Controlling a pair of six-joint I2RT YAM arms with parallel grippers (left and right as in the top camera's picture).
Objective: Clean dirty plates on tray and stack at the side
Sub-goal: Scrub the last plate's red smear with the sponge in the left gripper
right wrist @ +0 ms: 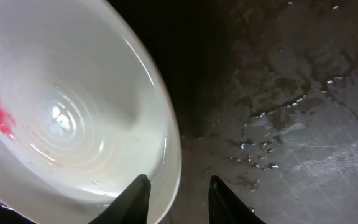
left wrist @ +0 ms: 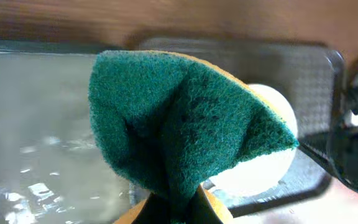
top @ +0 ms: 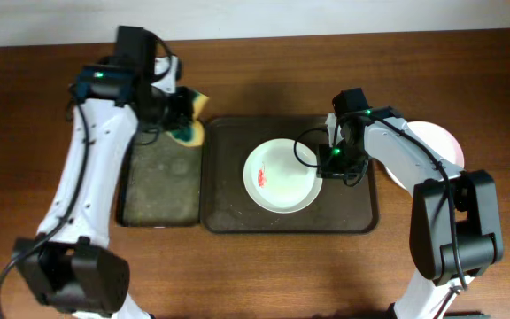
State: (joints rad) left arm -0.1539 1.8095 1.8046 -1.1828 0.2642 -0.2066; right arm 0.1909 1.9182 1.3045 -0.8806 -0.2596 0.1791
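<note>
At the right wrist alone, right claw [right wrist: 178, 182] shows spread astride the plate [right wrist: 73, 112]; left claw [top: 182, 113] pinches sponge [left wrist: 185, 124].

Left end effector [top: 187, 122] clamped, right [right wrist: 178, 191] parted.

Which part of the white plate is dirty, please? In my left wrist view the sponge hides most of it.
Observer: The plate has a red smear on its left half, seen from overhead.
Operator: Thank you; is the right gripper holding it?
Observer: The right gripper straddles its right rim, one finger inside, one outside, a gap showing on both sides.
Operator: Are other plates nearby?
Observer: A second plate lies off the tray, to its right, partly under the right arm.
</note>
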